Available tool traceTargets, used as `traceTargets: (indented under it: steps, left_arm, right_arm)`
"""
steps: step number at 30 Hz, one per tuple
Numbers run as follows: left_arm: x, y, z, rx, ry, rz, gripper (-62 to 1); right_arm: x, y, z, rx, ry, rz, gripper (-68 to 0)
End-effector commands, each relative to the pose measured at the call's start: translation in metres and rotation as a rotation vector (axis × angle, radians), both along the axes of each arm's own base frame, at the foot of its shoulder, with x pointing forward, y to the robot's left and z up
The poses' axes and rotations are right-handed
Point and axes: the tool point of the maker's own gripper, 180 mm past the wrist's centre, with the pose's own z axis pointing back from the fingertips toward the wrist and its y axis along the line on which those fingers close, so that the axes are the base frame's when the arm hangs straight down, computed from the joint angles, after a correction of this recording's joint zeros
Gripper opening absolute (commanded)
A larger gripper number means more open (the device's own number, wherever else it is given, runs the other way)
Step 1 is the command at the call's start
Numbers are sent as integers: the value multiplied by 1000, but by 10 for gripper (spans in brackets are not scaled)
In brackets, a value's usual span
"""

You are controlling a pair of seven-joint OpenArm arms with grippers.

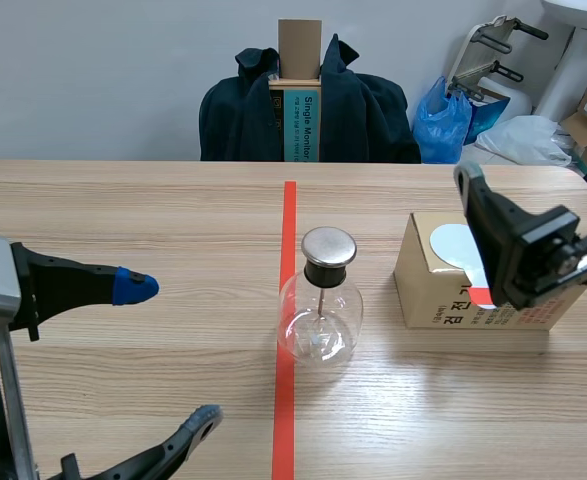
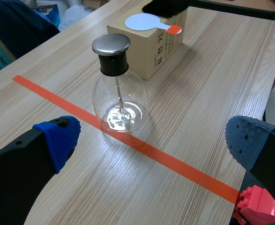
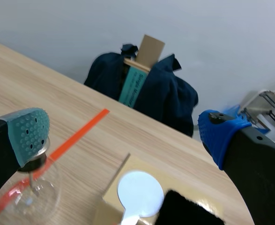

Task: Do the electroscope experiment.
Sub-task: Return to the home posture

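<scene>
Pale wall (image 1: 93,70); wooden tabletop (image 1: 123,210). A dark coat (image 1: 363,115) hangs far behind the glass flask (image 1: 319,310), which stands on the orange tape line (image 1: 289,215). A cardboard box (image 1: 428,285) sits right of the flask. The left pincer (image 1: 168,352), left of the flask, and the right pincer (image 3: 123,132), above the flask's right, both gape wide, empty.

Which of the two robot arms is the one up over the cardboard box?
The right gripper, entering from the picture's right: its open fingers hang above the cardboard box. The left gripper is raised over the table, to the left of the glass flask.
</scene>
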Motion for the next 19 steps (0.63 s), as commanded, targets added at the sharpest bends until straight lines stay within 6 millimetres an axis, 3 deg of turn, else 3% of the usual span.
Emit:
traceTargets:
  steps: [1,8,19]
  left_arm:
    - [1,-2,6,-23,-12,0,14]
    - [1,-2,6,-23,-13,0,14]
    - [1,-2,6,-23,-12,-1,14]
  right_arm:
    - [3,-2,0,-1,14,-17,4]
    - [4,2,-23,-5,183,-28,4]
    - [4,1,-24,-8,190,-30,4]
